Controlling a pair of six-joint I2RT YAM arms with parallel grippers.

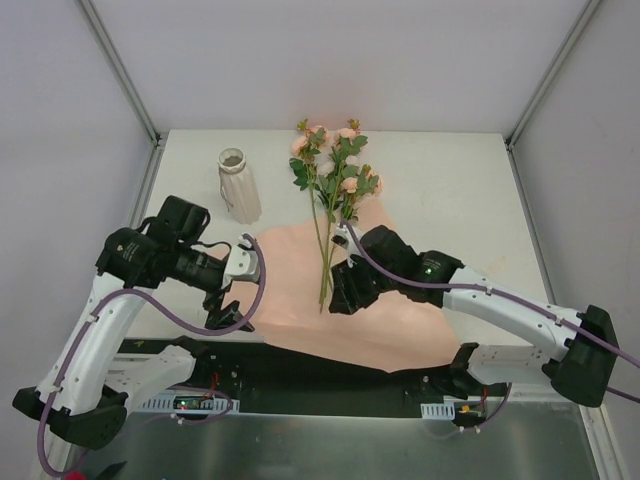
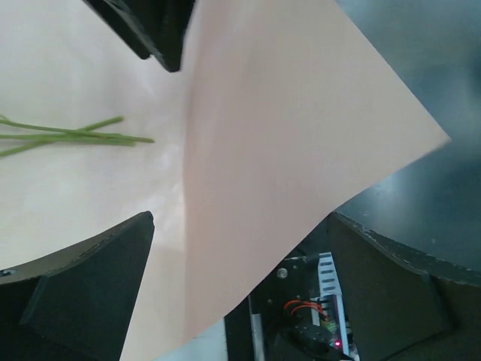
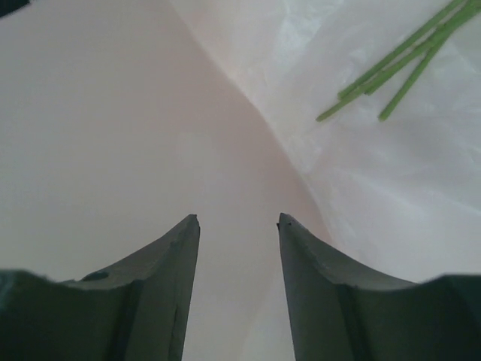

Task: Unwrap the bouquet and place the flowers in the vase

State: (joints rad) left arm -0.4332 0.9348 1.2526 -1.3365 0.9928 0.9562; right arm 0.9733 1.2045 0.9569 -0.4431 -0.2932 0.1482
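Observation:
The bouquet lies unwrapped: the pink paper (image 1: pixel 300 300) is spread out on the table with the flowers (image 1: pixel 330 180) on top, blooms toward the back, stem ends (image 1: pixel 323 295) toward me. The white ribbed vase (image 1: pixel 238 186) stands upright at the back left, apart from both arms. My left gripper (image 1: pixel 226 306) hangs wide open over the paper's left edge (image 2: pixel 225 248), holding nothing (image 2: pixel 240 219). My right gripper (image 1: pixel 342 290) hovers just right of the stem ends, open above a crease in the paper (image 3: pixel 237 219). Green stems (image 3: pixel 391 75) show at the top right of its view.
The paper's near edge overhangs the dark strip (image 1: pixel 330 375) at the front of the table, where the arm bases and wiring sit. Metal frame posts (image 1: pixel 120 70) rise at the back corners. Bare white tabletop (image 1: pixel 450 190) lies right of the flowers.

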